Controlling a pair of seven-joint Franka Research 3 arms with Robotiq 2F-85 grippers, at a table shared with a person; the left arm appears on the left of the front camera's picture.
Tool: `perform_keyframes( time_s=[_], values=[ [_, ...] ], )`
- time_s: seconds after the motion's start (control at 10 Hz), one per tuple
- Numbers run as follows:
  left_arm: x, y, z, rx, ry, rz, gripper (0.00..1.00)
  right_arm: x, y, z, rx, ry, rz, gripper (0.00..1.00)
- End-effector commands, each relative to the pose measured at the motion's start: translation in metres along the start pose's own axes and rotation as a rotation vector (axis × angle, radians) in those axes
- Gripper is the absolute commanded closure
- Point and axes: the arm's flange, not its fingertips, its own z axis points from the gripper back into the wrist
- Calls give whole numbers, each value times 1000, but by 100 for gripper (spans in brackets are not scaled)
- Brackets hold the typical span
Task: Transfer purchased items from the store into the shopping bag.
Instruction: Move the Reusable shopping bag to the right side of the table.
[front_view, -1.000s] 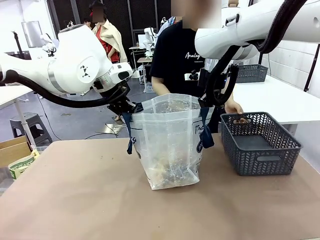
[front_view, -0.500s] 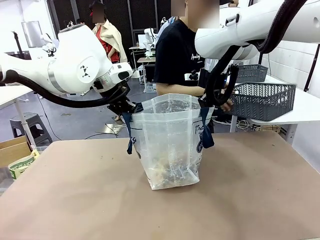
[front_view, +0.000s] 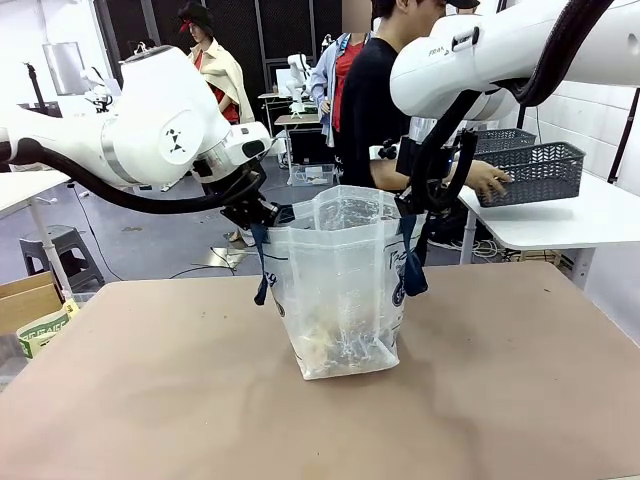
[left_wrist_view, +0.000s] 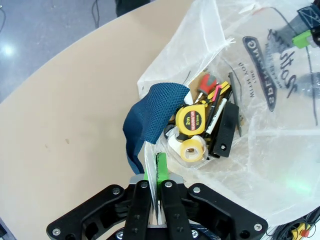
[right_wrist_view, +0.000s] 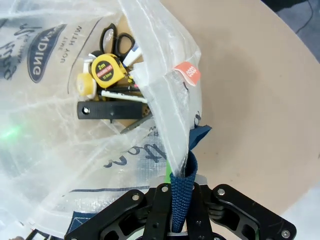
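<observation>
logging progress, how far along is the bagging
Done: a yellow tape measure, a tape roll and scissors lie in the shopping bag. In hand: the left gripper and right gripper each pinch its top, holding it open. Left: likely little; a person's hand holds the grey basket at the far white table, its inside hidden.

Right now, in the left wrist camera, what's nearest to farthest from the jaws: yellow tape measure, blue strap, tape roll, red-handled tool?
1. Navy strap, at the jaws of the left gripper.
2. Tape roll, just inside the shopping bag.
3. Yellow tape measure, behind the roll.
4. Red-handled tool, deepest.
</observation>
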Motion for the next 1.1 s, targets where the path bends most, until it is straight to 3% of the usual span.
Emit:
perform_keyframes(
  time_s=[0.0,0.3,0.6,0.8,1.0],
  values=[
    [16,-10,-4,-31,-29,-14,100,-9,10,-4,10,-59,-57,100],
    [32,-23,-7,-81,-37,55,100,-5,19,-13,25,-109,-181,100],
    [47,-33,-15,-88,32,183,100,9,29,-14,45,-194,-398,100],
    [36,-28,-14,-74,18,145,100,11,21,-9,44,-146,-319,100],
    [40,-29,-17,-81,31,166,100,14,27,-10,45,-151,-364,100]
  ],
)
